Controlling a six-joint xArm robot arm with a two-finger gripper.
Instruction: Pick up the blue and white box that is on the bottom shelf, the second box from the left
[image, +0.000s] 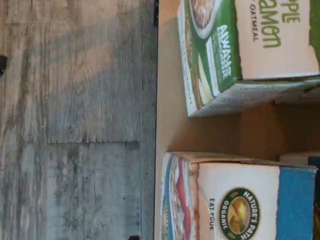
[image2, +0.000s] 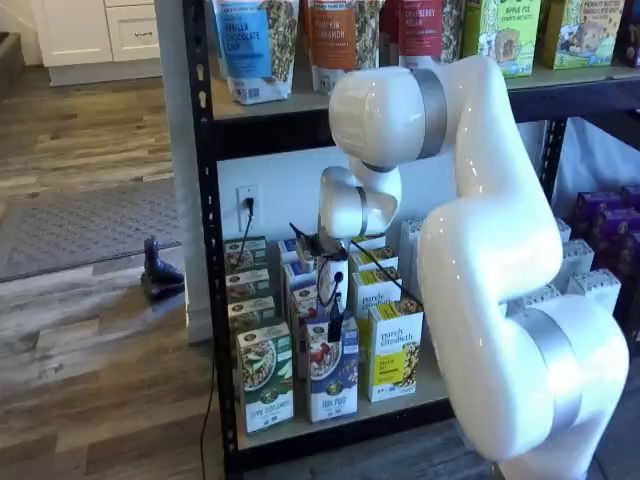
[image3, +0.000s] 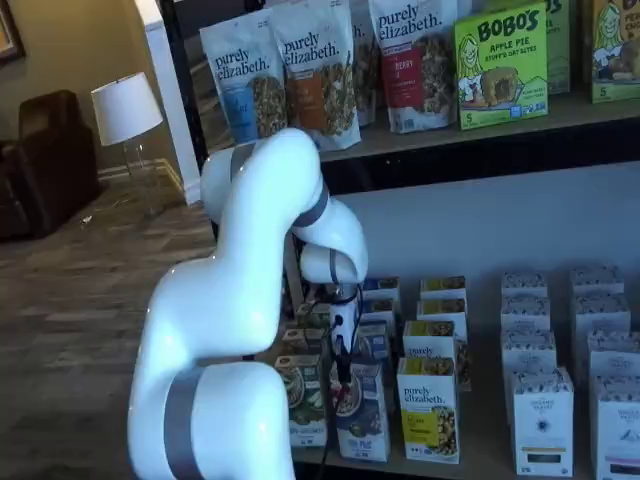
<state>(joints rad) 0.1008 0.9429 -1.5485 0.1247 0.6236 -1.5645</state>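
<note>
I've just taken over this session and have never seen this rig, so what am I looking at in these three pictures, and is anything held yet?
The big white machine is a robot arm. Its gripper hangs down by the blue and white box at the front of the bottom shelf; it also shows in the other shelf view.

Two pictures come from fixed cameras facing the shelves, with the arm in between. The third is a camera on the wrist, turned on its side: it sees the top of the blue and white box, the green box beside it and the wooden floor.

A yellow box stands on the blue one's other side. Nothing looks held; I cannot tell whether the gripper is open.
</note>
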